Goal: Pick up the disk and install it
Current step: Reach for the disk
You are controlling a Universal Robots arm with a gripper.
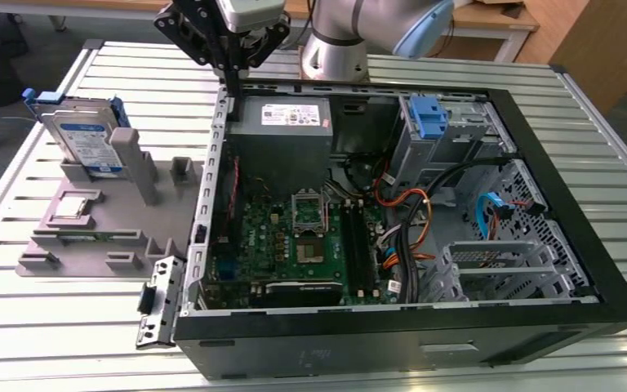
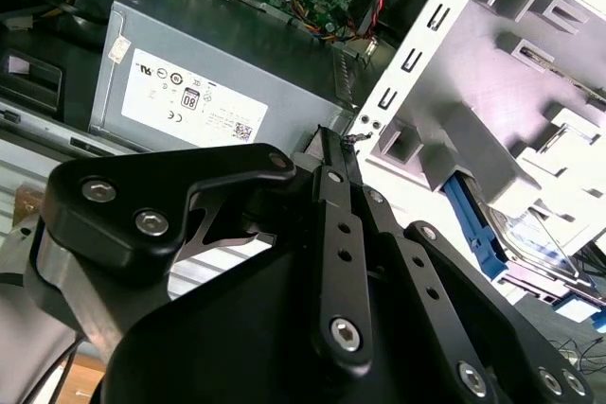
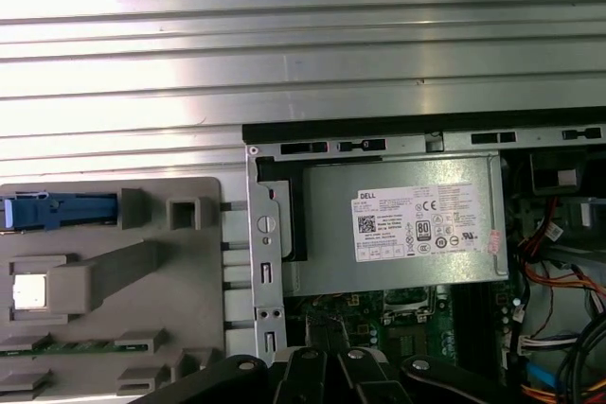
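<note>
The disk waits in its holder while the arm hangs over the computer case.
The flat silver hard drive with blue plastic rails (image 1: 82, 140) stands upright in a slot of the grey moulded parts holder (image 1: 95, 237), on the exterior view's left, just beside the open black computer case (image 1: 591, 269) on the slatted metal table (image 1: 63, 343). The black gripper (image 1: 228, 72) hovers well apart from the drive, above the case wall near the grey boxy power supply (image 1: 281, 122), its fingers (image 2: 333, 205) pressed together and holding nothing.
</note>
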